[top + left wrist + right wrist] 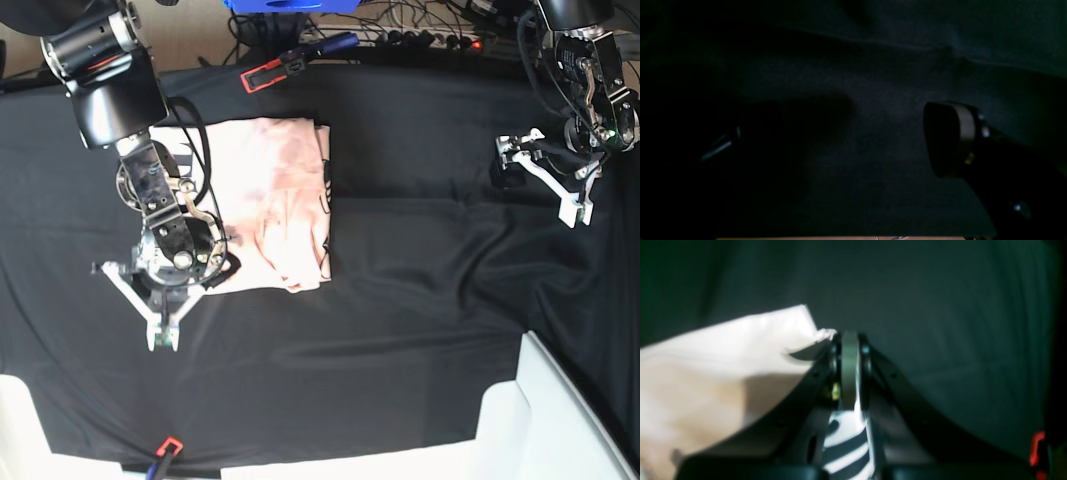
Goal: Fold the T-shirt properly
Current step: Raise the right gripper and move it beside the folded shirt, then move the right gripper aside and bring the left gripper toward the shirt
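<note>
Here, on the black table cloth (400,280): one pale pink T-shirt (275,200), lying folded into a roughly square shape toward the left-centre of the base view, with a sliver of black lettering showing along its right edge. One right gripper (160,335), at the lower left corner of the shirt in the base view; its jaws are pressed together, and in the right wrist view a pinch of the shirt's pale fabric (740,373) sits caught between the closed fingers (849,370), the black-and-white printed part hanging just below them. One left gripper (545,180), well apart from the shirt on the far right of the base view, low over bare cloth; its jaws stand wide apart, holding nothing, and the left wrist view shows only dark cloth between one finger pad (950,138) and the other, which is lost in shadow. One red-and-black clamp (290,68) at the cloth's far edge, another (165,452) at the near edge.
</note>
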You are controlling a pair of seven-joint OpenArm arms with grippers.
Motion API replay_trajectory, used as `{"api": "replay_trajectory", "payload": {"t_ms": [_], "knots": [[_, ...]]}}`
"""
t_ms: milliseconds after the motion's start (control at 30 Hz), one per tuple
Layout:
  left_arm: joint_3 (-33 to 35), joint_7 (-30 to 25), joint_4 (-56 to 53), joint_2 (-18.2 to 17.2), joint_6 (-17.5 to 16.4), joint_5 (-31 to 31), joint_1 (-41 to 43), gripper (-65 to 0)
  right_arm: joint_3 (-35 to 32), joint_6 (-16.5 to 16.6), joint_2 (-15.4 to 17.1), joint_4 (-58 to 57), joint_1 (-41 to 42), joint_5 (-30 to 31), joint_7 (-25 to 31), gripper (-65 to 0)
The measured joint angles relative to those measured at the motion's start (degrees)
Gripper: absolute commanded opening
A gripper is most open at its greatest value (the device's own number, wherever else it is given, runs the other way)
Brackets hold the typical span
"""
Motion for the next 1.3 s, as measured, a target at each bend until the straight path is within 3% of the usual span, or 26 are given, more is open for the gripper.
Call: {"api": "replay_trajectory", "payload": {"t_ms": [233,433,500,667,1000,1200,1300], "knots": [[0.4,0.0,0.0,0.1,0.0,-0.2,0.0,0.0,-0.2,2.0,-5.0,-11.0,0.0,0.2,7.6,-63.8],[0.5,0.0,0.0,0.1,0.0,-0.2,0.0,0.0,-6.8,2.3,-3.8,-11.7,2.0,0.2,8.5,-63.8],[0.6,0.0,0.0,0.2,0.0,-0.2,0.0,0.0,-7.0,2.1,-3.6,-11.5,2.7,0.5,6.4,-63.8],[0.8,-0.1,0.3,0.2,0.0,-0.4,0.0,0.0,-7.1,0.9,1.1,-10.7,4.2,0.3,4.0,-63.8],[11.7,0.0,1.2,0.7,0.0,-0.4,-3.5,0.0,-5.9,1.0,9.7,8.3,0.5,0.4,-1.6,-63.8],[12.2,-0.4,0.1,2.3,0.0,-1.0,-8.5,0.0,4.4,0.7,9.6,12.9,-6.4,0.4,-2.1,-63.8],[12.3,0.0,-2.5,2.6,-1.3,-8.2,-9.6,0.0,7.2,0.9,9.4,15.8,-9.6,0.4,-1.9,-63.8]]}}
